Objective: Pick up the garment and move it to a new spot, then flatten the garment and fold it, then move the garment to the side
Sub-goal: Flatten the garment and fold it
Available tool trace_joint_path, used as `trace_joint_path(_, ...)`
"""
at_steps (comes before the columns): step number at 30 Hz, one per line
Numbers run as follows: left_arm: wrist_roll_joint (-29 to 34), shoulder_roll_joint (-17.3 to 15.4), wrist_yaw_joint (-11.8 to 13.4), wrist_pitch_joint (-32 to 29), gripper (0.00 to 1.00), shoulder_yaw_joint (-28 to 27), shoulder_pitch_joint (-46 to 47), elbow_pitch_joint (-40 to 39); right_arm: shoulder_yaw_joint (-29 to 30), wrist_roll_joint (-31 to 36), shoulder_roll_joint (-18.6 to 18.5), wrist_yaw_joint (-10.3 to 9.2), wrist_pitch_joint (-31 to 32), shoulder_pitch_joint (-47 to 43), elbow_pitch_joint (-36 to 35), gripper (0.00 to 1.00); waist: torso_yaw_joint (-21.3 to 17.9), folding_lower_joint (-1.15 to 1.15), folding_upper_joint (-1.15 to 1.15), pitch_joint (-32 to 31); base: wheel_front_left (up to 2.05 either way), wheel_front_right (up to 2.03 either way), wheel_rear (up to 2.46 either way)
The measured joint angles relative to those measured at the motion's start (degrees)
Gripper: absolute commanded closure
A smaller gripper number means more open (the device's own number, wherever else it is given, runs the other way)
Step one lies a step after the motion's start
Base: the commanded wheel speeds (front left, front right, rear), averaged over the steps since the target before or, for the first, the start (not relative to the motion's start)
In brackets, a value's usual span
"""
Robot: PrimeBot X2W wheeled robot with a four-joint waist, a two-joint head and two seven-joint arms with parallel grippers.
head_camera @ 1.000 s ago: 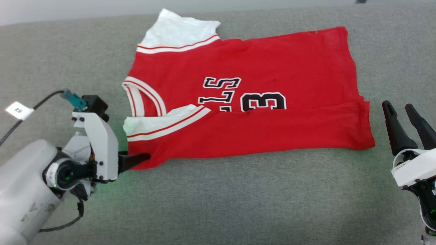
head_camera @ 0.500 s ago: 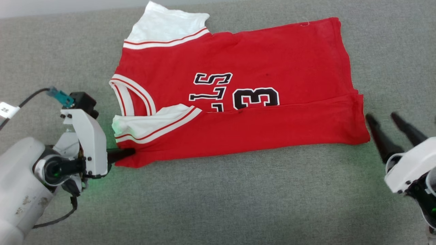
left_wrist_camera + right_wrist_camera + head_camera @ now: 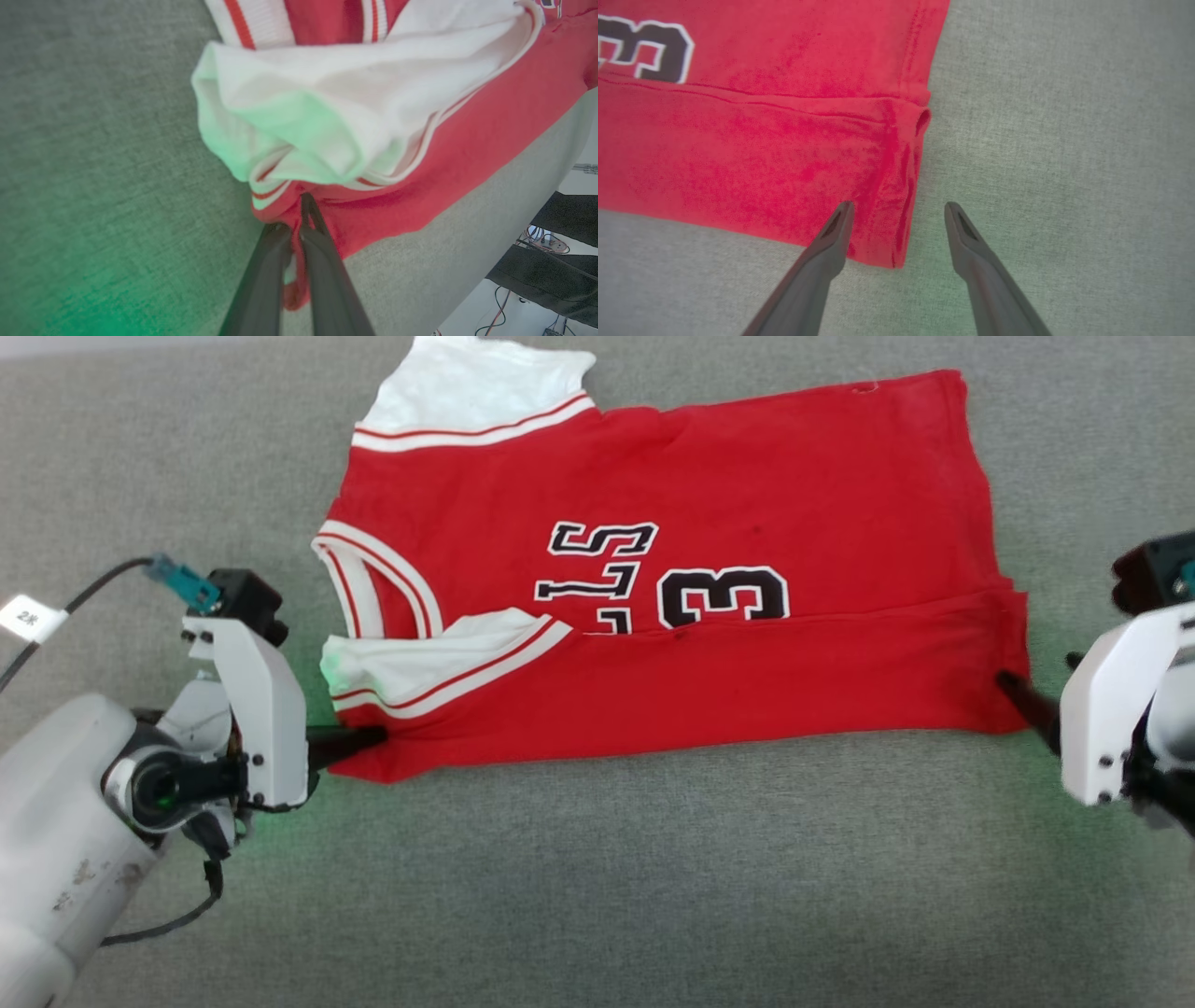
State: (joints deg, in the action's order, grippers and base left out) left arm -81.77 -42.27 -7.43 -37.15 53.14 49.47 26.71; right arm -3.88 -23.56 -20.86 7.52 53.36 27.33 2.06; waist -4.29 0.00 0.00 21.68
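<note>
Garment (image 3: 747,476) with black "3" print, left jaws tight on its corner, right jaws wide.

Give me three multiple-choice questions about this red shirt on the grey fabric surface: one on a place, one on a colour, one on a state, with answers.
1. Where does the left gripper grip the red shirt with white short sleeves?
A. Near corner, below the folded-in white sleeve. B. Far sleeve. C. Right-hand hem.
2. What colour are the large printed digits?
A. Yellow. B. Black, outlined white. C. Blue.
3. How is the right gripper?
A. Shut on the hem. B. Shut on a sleeve. C. Open, fingers astride the hem's near corner.
Answers: 1 A, closed fingers pinch red cloth under that sleeve; 2 B, the head view shows it; 3 C, one finger over cloth, one over the grey fabric surface.
</note>
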Motion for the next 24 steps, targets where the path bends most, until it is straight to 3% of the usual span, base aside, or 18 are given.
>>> trace_joint_path(10,0.2,0.7,-0.2,0.6,1.0,0.1,1.4,-0.4,0.6,-1.6,1.6,-0.01,2.9,4.1,10.1,0.02,1.0,0.0,0.0,1.5,0.0,0.0,0.0)
trace_joint_path(11,0.3,0.8,-0.2,0.6,1.0,0.1,1.5,-0.5,0.2,-1.6,1.4,-0.01,2.8,4.1,10.3,0.38,1.0,0.0,0.0,1.6,0.0,0.0,0.0)
trace_joint_path(13,0.3,0.8,-0.2,0.9,1.0,0.2,1.6,-0.6,-0.2,-1.9,1.4,-0.01,2.2,4.1,10.8,0.84,1.0,0.0,0.0,1.7,0.0,0.0,0.0)
trace_joint_path(14,0.3,0.8,-0.2,1.0,1.0,0.2,1.6,-0.7,-0.5,-2.1,1.3,-0.01,1.8,4.2,11.0,1.0,1.0,0.0,0.0,1.7,0.0,0.0,0.0)
trace_joint_path(24,-0.2,-0.3,-0.1,4.7,1.0,0.1,-0.7,-4.2,-1.1,-4.4,0.5,0.01,-2.5,3.6,12.2,1.0,1.2,0.0,0.0,-0.1,0.0,0.0,0.0)
